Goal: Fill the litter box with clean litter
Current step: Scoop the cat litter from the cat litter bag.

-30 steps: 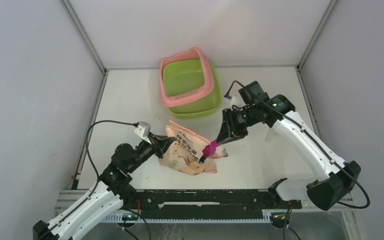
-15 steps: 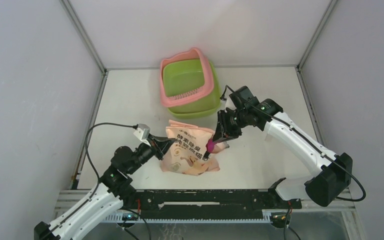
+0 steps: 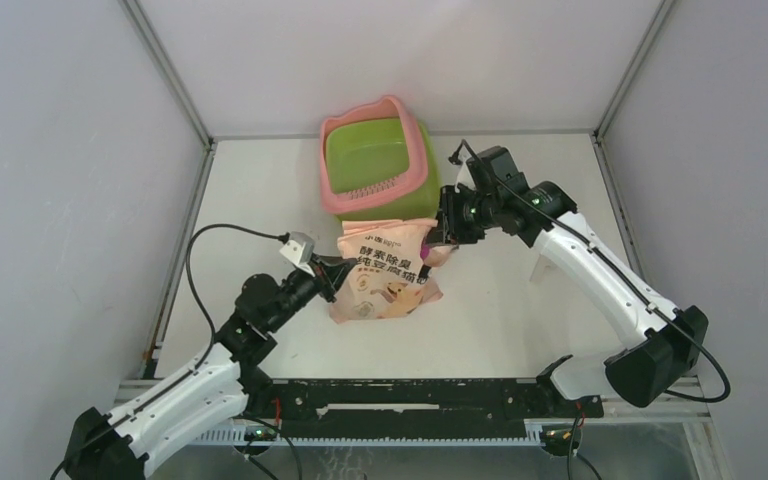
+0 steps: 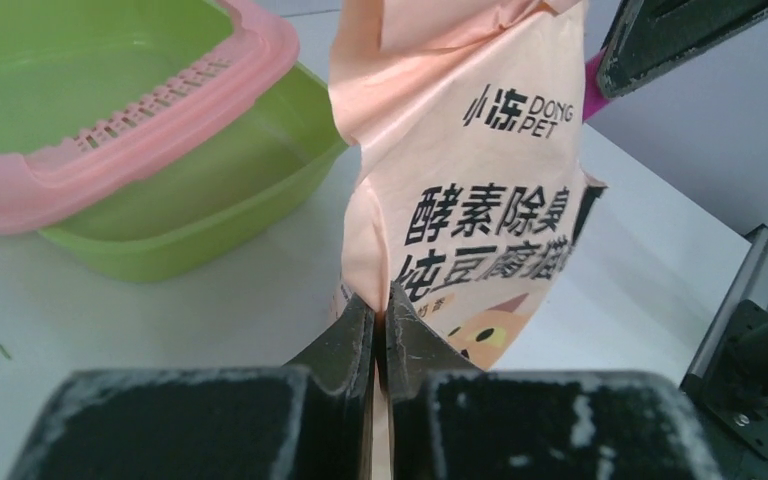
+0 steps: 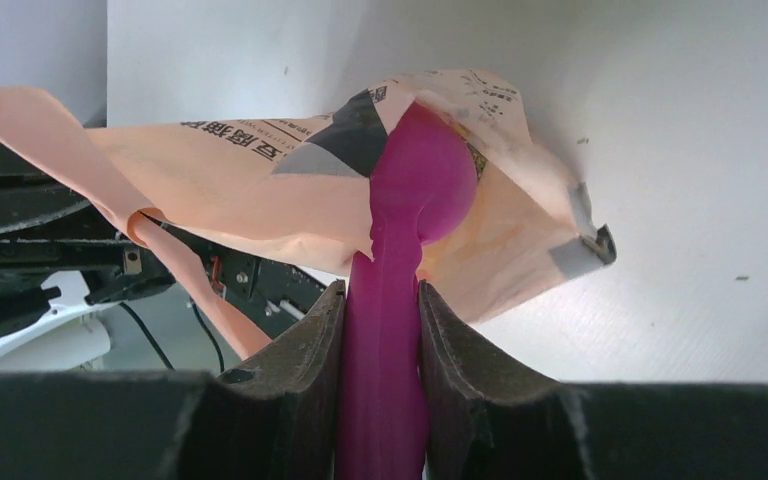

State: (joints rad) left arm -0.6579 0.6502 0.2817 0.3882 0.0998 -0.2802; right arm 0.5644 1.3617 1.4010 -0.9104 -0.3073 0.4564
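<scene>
Holding the peach-pink bag [image 3: 385, 285] upright at centre frame, I work with both arms. My left gripper [image 4: 381, 300], at the lower middle of its wrist view, is pinched almost flat on a fold at the bag's left side edge. My right gripper [image 5: 380, 295] is clamped at a narrow width around the handle of the magenta scoop [image 5: 420, 185], whose bowl sits inside the bag's opened upper corner; what the bowl carries is hidden.

The litter box [image 3: 326, 170] lies in the upper middle of the overhead view, just behind the bag. Its green basin looks bare, and no litter is visible in it.

Step in hand, as I judge it: loading the scoop from the bag, with no load yet delivered.

The next move calls for drawing the scoop out level, bowl up, while the left grip steadies the bag against tipping. I then carry the scoop the short way up-frame over the pink rim and turn the wrist to tip granules into the basin.

Risk: the bag's mouth may drag along with the scoop.
</scene>
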